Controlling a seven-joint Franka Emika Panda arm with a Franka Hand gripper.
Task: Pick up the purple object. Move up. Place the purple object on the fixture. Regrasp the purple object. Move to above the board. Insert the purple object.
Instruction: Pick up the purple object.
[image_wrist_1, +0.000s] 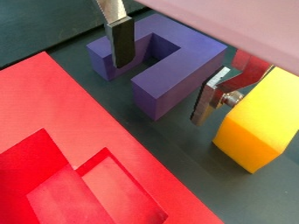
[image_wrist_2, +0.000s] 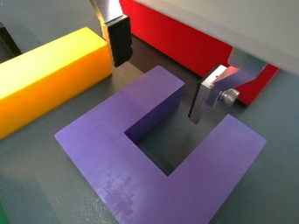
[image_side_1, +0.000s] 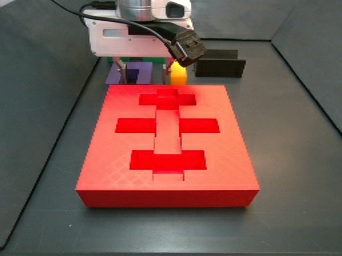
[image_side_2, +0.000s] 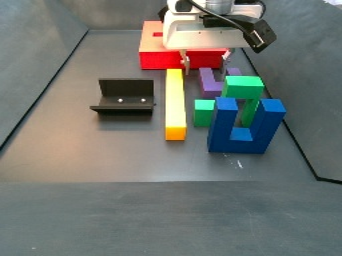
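The gripper (image_wrist_2: 155, 72) sits low over the purple object (image_wrist_2: 158, 153), which lies flat on the surface beside the yellow bar (image_wrist_2: 47, 74) and the board (image_wrist_1: 82, 153). Its fingers (image_wrist_2: 208, 94) are spread, holding nothing, one inside the slot, one near the yellow bar; closing off-centre could twist the block or snag the bar

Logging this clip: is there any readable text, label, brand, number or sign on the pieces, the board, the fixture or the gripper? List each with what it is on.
None: no readable text in any view.
The purple object, red board, yellow bar and fixture are plain.
The gripper, lowered around one prong of the purple object, shows no marking.
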